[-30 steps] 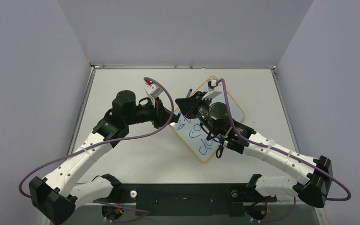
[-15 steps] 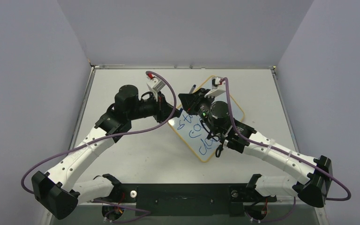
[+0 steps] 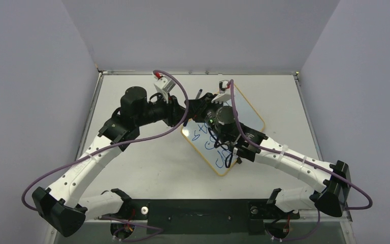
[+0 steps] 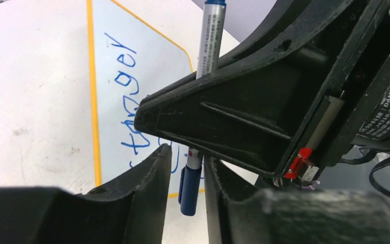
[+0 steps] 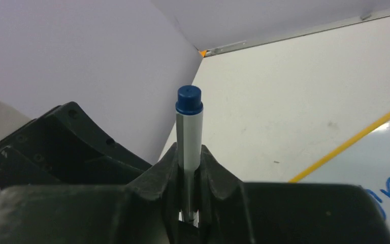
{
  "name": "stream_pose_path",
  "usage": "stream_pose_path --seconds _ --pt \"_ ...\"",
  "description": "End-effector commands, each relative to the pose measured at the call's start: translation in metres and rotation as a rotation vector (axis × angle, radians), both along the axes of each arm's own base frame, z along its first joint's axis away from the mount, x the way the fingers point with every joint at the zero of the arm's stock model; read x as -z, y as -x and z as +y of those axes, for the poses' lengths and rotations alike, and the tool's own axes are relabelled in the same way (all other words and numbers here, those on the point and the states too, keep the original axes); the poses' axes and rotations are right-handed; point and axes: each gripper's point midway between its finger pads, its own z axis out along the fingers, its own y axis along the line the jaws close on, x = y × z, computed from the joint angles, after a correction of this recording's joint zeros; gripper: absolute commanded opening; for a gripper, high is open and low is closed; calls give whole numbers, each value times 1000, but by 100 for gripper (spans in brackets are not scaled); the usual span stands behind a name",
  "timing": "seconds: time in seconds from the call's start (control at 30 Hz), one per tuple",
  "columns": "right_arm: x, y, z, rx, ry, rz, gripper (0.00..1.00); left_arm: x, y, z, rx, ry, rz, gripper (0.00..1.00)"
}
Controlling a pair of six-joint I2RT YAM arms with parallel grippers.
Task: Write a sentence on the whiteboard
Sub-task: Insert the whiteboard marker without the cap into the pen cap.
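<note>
The whiteboard [image 3: 249, 117] lies askew on the table, yellow-framed, with the blue sentence [image 3: 210, 143] on it. In the left wrist view I read "stanger" [image 4: 127, 91] on the whiteboard [image 4: 147, 40]. My right gripper [image 3: 203, 105] is shut on a grey marker [image 5: 189, 132], whose blue back end sticks up past the gripper [image 5: 189, 158]. The marker's blue cap [image 4: 189, 185] hangs between my left gripper's fingers [image 4: 147, 193]. My left gripper [image 4: 187, 152] is slightly open, with a gap showing beside the cap.
The two grippers meet over the whiteboard's far-left edge. Purple cables [image 3: 175, 96] loop above both wrists. The grey table [image 3: 132, 162] ends at a raised far rim [image 3: 198, 72] and purple walls.
The left jaws, shut on the cap before, have parted a little. Both grippers have shifted slightly toward the far side with the marker.
</note>
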Motion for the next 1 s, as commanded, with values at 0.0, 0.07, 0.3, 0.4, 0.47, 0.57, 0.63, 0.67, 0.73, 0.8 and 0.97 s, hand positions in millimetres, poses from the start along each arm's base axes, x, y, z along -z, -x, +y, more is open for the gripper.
stream_pose_path --seconds 0.0,0.07,0.3,0.4,0.47,0.57,0.63,0.67,0.73,0.8,0.97 --pt "67 85 75 -390 129 206 0 -125 -5 29 -152 165 -377 31" --pt "65 83 80 -391 135 209 0 -109 1 42 -178 102 -367 38" --pt "54 81 92 -415 130 205 0 -60 36 80 -211 -11 -343 46" --pt "51 82 95 -426 122 204 0 -53 46 85 -195 -25 -337 46" --pt "48 83 96 -430 117 204 0 -49 52 82 -163 -27 -324 46" --pt "45 83 93 -419 110 200 0 -45 57 79 -133 -23 -300 46" --pt "44 82 90 -409 106 197 0 -41 59 78 -123 -19 -283 45" --pt "43 82 89 -404 106 196 0 -38 60 77 -120 -19 -271 45" --pt "40 82 86 -394 101 192 0 -36 62 77 -117 -17 -254 45" --pt "38 80 83 -379 101 189 0 -34 63 80 -130 -16 -235 45" --pt "36 70 73 -310 126 190 0 -23 70 89 -160 -38 -167 45"
